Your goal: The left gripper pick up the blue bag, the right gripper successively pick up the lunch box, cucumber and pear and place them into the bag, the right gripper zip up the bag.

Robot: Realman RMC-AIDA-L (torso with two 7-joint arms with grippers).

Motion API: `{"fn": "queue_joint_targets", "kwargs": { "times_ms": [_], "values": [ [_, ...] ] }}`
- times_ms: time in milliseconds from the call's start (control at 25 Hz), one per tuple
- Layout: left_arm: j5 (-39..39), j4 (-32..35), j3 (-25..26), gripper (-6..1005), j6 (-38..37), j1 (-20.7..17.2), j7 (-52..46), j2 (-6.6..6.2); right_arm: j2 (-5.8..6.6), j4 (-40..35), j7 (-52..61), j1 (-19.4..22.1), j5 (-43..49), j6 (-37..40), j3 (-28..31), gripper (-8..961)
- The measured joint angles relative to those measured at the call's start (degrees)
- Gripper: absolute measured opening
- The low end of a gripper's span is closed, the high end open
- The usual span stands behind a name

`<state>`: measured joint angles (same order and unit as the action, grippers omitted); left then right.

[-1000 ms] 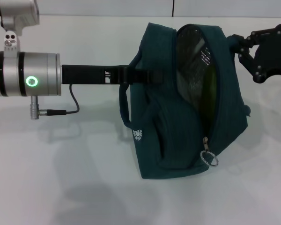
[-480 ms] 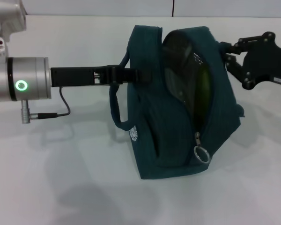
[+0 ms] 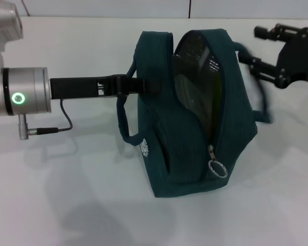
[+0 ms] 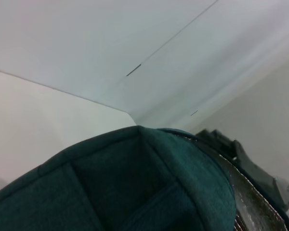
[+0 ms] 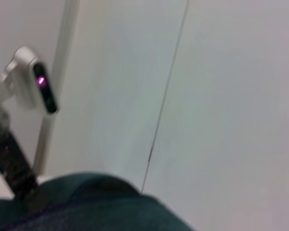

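Fingers of the left gripper [image 3: 143, 84] pinched the blue bag [image 3: 195, 128]; right gripper [image 3: 267, 64], grip unclear, hovered right; zipper [image 3: 215, 164] unclosed.

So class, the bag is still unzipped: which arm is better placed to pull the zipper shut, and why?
The right. The left end effector is occupied gripping the blue bag at its handle side, steadying it. The right end effector hangs free beside the bag's open top, so it could probably come down to the ring pull.

Right tool [image 3: 256, 51] motion-blurred; blue bag [image 3: 195, 148] contents hidden; left tool tips hidden.
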<state>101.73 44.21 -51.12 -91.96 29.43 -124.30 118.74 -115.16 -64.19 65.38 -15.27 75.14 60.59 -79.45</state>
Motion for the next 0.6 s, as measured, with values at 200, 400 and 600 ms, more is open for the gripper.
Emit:
{"fn": "queue_joint_targets", "kwargs": {
  "times_ms": [200, 400, 600],
  "values": [
    [0.0, -0.08, -0.02, 61, 0.02, -0.25, 0.02, 0.09, 0.01, 1.09, -0.5, 0.49, -3.05, 5.03, 3.69, 563],
    [-0.01, -0.09, -0.04, 65, 0.05, -0.26, 0.1, 0.17, 0.02, 4.59, -0.73, 0.08, -5.0, 16.01, 9.83, 619],
    [0.0, -0.09, -0.04, 70, 0.12, -0.26, 0.11, 0.18, 0.43, 5.55, -1.08, 0.58, -4.12, 26.82, 12.47, 620]
  ]
}}
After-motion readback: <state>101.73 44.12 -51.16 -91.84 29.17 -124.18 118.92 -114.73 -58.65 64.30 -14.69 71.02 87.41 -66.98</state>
